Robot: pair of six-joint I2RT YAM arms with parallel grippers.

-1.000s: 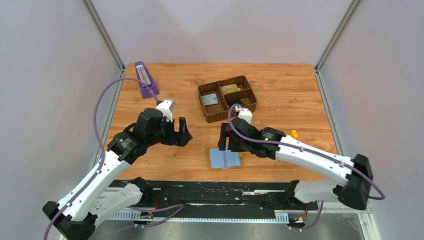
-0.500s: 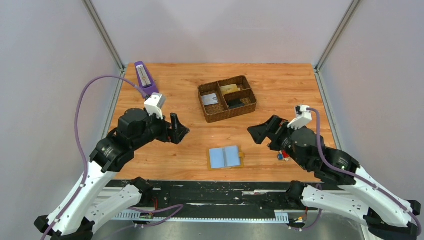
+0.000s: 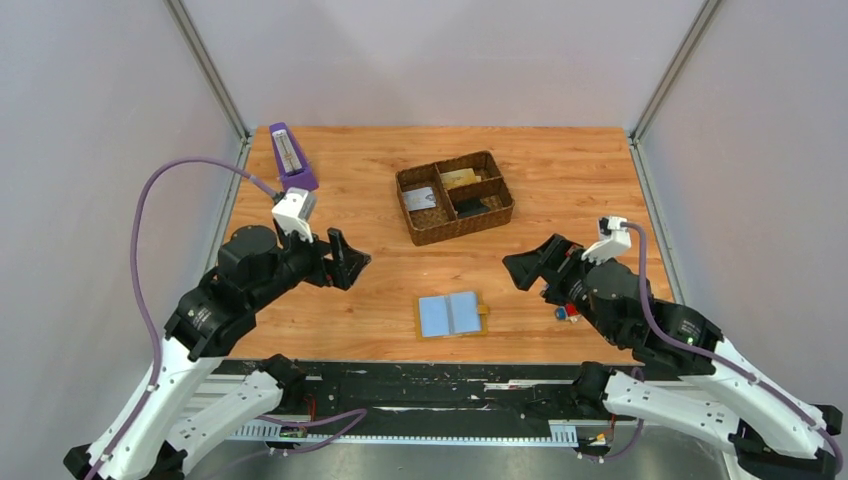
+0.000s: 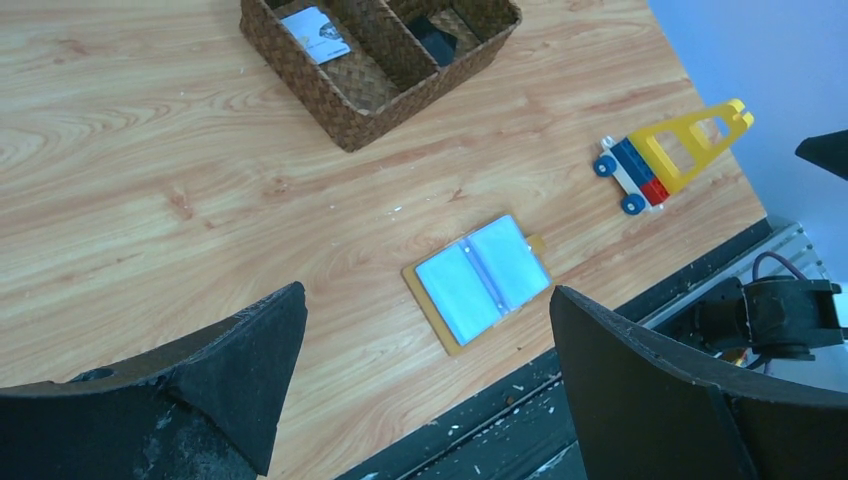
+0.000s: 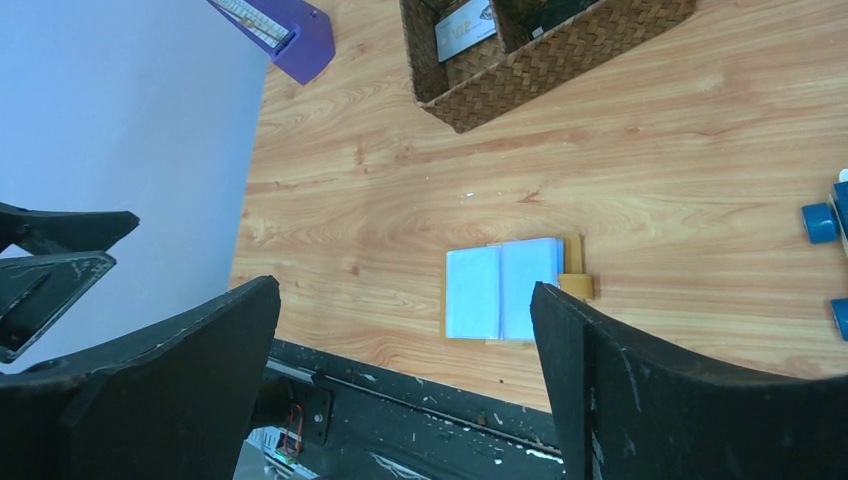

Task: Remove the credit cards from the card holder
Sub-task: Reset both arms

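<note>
Left tool [image 3: 347,262], right tool [image 3: 528,266] agape, card holder [image 3: 452,314] between.

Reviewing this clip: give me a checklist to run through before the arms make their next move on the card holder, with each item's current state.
1. Card holder lies open and flat on the table: ok.
2. Its pockets hold no card: cannot tell; both faces look plain blue-grey.
3. Left gripper open, empty: ok.
4. Right gripper open, empty: ok.
5. Cards in the woven tray: ok, a silver card and a gold card show.
6. Toy car apart from the holder: ok.
</note>
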